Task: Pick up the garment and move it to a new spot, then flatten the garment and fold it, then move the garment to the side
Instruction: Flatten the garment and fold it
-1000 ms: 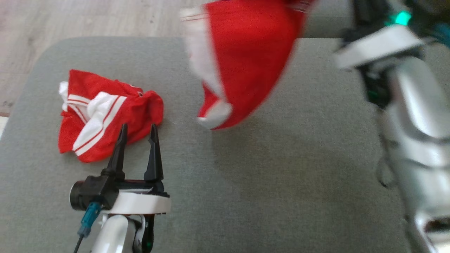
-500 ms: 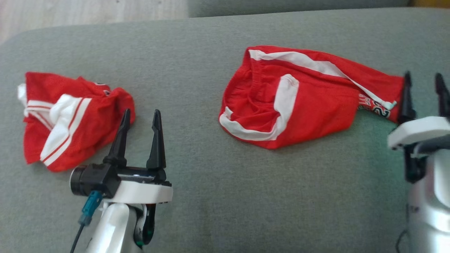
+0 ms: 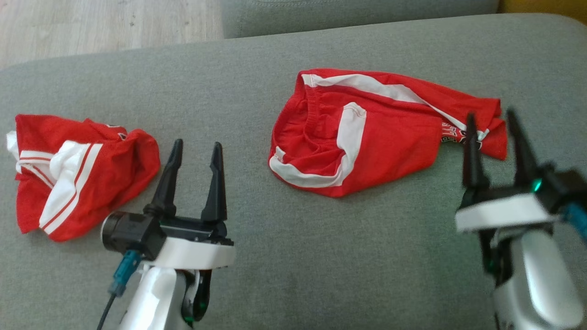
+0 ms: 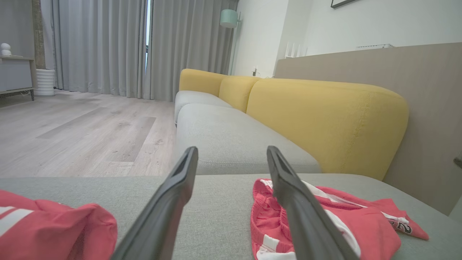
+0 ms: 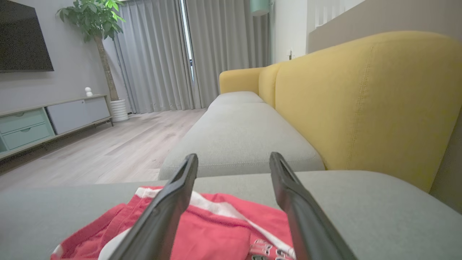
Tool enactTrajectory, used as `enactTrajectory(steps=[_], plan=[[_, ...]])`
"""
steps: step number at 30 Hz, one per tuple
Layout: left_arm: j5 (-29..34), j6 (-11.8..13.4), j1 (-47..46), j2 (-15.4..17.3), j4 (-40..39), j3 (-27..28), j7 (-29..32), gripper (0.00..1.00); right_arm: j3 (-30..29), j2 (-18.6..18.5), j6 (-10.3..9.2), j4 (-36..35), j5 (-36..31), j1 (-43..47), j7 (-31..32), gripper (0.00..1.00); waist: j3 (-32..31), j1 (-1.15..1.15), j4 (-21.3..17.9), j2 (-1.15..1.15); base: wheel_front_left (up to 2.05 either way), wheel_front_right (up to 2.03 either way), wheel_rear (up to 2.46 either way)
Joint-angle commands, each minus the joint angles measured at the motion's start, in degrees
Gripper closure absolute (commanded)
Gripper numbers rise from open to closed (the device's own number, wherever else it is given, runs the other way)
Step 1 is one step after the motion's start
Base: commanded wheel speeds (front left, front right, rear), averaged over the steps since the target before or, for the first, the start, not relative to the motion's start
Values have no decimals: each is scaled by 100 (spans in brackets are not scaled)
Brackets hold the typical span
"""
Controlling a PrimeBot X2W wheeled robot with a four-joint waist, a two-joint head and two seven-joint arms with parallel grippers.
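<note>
Your left claw (image 3: 197, 145) and right claw (image 3: 490, 120) gape empty, so pinch the garment (image 3: 367, 146) by its crumpled centre-right edge and tug outward.

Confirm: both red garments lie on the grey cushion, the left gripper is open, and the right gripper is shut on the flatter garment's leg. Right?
No. The right gripper is open, fingers spread at the leg end of the flatter garment; the right wrist view shows it. The rest holds: both it and the crumpled garment lie on the grey cushion, left gripper open.
</note>
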Motion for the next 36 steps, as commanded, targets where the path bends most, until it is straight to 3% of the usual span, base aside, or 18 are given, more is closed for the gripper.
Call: enactTrajectory(steps=[1,8,15,24,36], plan=[[-31,23,-101,21,-204,115,-29,0,231,25,-5,-258,51,109,-60,0,-25,0,-13,0,0,0,0],[-54,49,1,21,-204,43,-29,0,422,26,-5,-378,291,586,-64,0,-39,0,1,0,0,0,0],[-50,32,-62,21,-195,-2,-29,0,399,26,-5,-267,39,368,-65,0,67,0,143,0,0,0,0],[-101,50,-246,21,-144,-164,-29,0,522,12,-5,683,-594,-615,575,0,410,0,518,0,0,0,0],[-251,113,-452,21,-61,-453,-29,0,825,-161,-5,2434,-260,-2000,1393,0,668,0,1045,0,0,0,0]])
